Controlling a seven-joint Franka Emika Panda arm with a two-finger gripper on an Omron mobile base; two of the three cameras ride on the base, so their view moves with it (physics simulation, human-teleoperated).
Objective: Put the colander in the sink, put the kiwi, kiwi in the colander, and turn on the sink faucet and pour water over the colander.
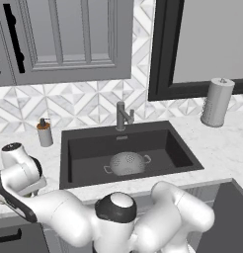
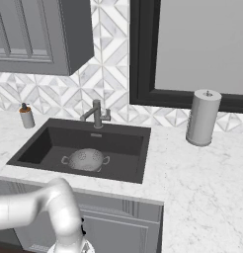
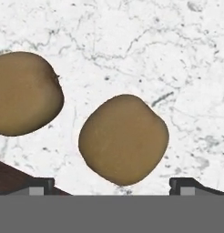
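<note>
Claw wide over the kiwis, colander already in the sink.

We hold the gripper (image 3: 111, 186) spread wide, tips straddling the nearer kiwi (image 3: 124, 139), so closing should pinch it. The second kiwi (image 3: 23, 93) lies apart (both dull brown, rounded) on veined marble counter (image 3: 177, 54). The pierced metal colander (image 1: 127, 163) sits in the dark sink (image 1: 84, 148).

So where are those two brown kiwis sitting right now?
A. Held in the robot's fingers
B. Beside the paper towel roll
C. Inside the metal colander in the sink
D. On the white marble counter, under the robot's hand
D: the hand view shows one kiwi and the other kiwi lying apart on the marble counter, with the open gripper above, while the colander in the sink holds no fruit.
</note>
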